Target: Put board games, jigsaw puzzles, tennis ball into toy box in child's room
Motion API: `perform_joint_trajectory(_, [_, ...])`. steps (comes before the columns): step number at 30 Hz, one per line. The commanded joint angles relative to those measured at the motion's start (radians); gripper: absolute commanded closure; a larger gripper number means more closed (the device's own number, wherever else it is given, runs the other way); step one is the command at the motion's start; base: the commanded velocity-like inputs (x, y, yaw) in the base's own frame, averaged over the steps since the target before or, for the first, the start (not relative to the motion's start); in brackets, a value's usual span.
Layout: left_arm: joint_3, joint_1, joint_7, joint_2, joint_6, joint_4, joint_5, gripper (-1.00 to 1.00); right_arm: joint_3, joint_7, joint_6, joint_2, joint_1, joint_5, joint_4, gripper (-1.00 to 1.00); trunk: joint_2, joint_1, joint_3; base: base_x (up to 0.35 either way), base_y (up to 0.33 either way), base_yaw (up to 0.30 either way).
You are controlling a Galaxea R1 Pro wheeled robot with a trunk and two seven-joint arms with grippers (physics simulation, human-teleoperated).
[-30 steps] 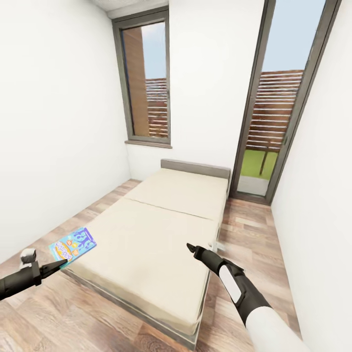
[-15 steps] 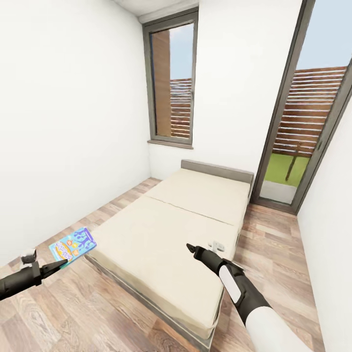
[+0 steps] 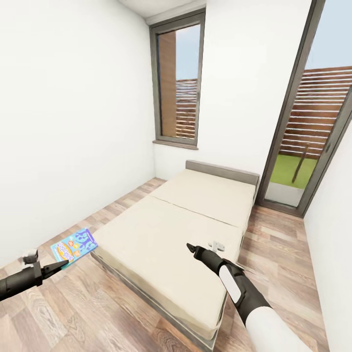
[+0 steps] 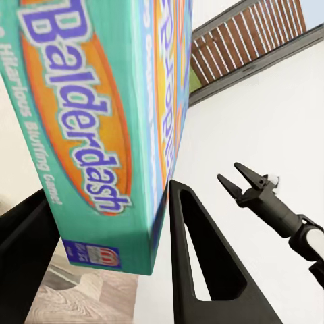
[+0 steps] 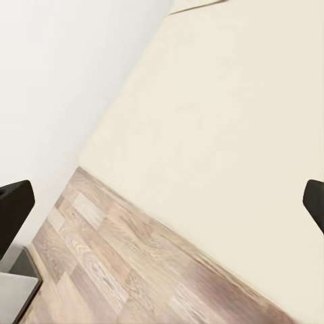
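Left jaws on both faces of the board game (image 4: 101, 121).

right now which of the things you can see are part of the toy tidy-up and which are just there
Part of the job:
- board game, a Balderdash box clamped in the left gripper
- bed, its cream cover bare
- right gripper, open, holding nothing

Just there:
- window
- glass door
- wood floor

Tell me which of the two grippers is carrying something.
The left gripper: its jaws are clamped on the blue Balderdash board game, beside the bed. The right gripper hangs open with nothing between its fingers.
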Motion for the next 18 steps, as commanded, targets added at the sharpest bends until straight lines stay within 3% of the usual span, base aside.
perform_joint_trajectory(1, [-0.001,-0.001,-0.003,0.000,0.010,0.000,0.001,1.00,0.000,0.000,0.005,0.000,-0.001,-0.008,-0.001,-1.00,0.006,-0.004,0.002,0.000,0.000,0.022])
perform_joint_trajectory(7, [-0.002,-0.001,-0.006,0.001,0.009,0.000,0.003,1.00,0.017,-0.001,0.005,0.017,-0.001,0.012,-0.001,-1.00,0.006,-0.004,0.006,0.000,0.000,0.150])
perform_joint_trajectory(11, [-0.002,-0.001,-0.007,0.002,0.006,0.000,0.004,1.00,0.044,-0.001,0.004,0.023,-0.001,0.029,-0.001,-1.00,0.006,-0.004,0.009,0.000,0.000,0.243])
perform_joint_trajectory(18, [-0.002,-0.001,-0.008,0.002,0.003,0.000,0.005,1.00,0.051,-0.002,0.004,0.025,-0.001,0.034,0.000,-1.00,0.006,-0.004,0.014,0.000,0.000,0.264])
